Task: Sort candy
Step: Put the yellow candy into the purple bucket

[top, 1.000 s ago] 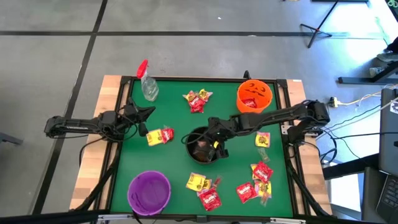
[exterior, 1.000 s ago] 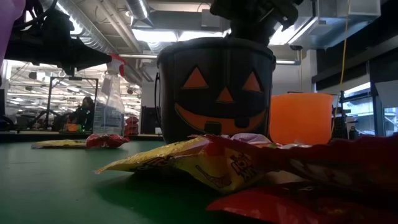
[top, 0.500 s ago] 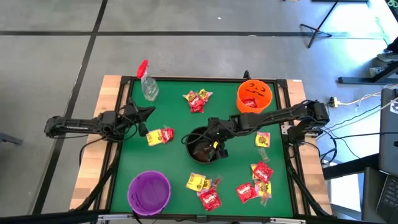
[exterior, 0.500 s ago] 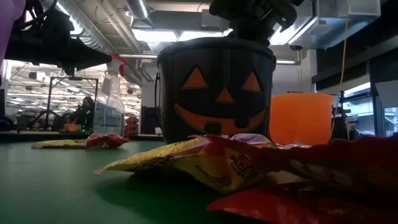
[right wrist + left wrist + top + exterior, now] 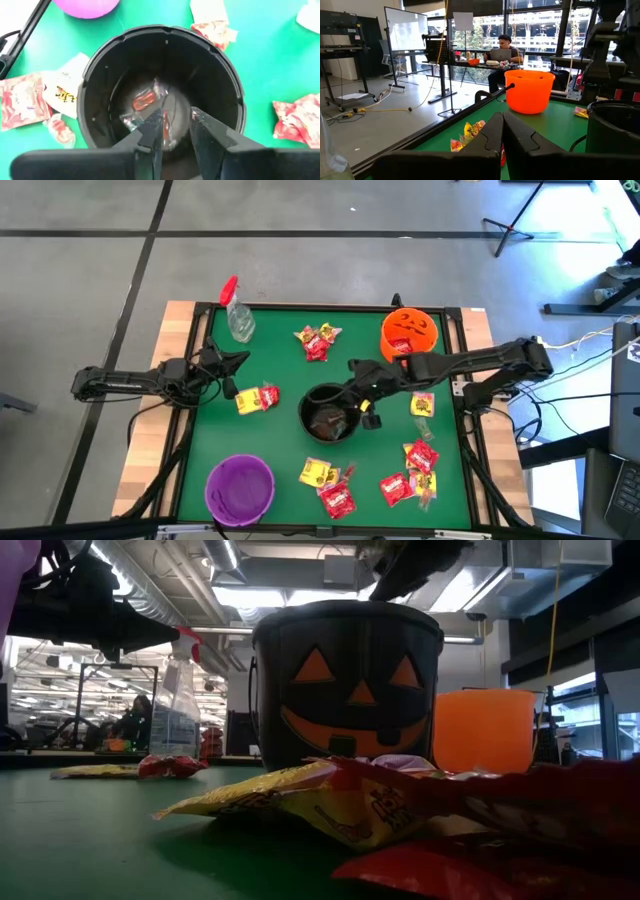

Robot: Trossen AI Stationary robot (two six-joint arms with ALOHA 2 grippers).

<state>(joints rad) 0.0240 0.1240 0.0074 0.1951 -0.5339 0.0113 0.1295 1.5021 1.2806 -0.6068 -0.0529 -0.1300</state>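
Observation:
Red and yellow candy packets lie in small heaps on the green table: far middle (image 5: 317,340), left (image 5: 257,398), near middle (image 5: 325,485) and right (image 5: 420,465). A black pumpkin-face bucket (image 5: 328,415) stands mid-table with a silver-and-red packet (image 5: 147,102) on its bottom. My right gripper (image 5: 175,130) hovers above the bucket's right rim, open and empty, slanting down into it. My left gripper (image 5: 235,375) waits shut at the table's left edge.
An orange bucket (image 5: 408,332) stands at the far right, a purple bowl (image 5: 240,487) at the near left. A clear spray bottle with a red top (image 5: 237,315) lies at the far left. A person sits at a desk (image 5: 500,50) beyond the table.
My right gripper has risen out of the black bucket's mouth and drawn back toward the table's right edge. The bucket has stayed where it was.

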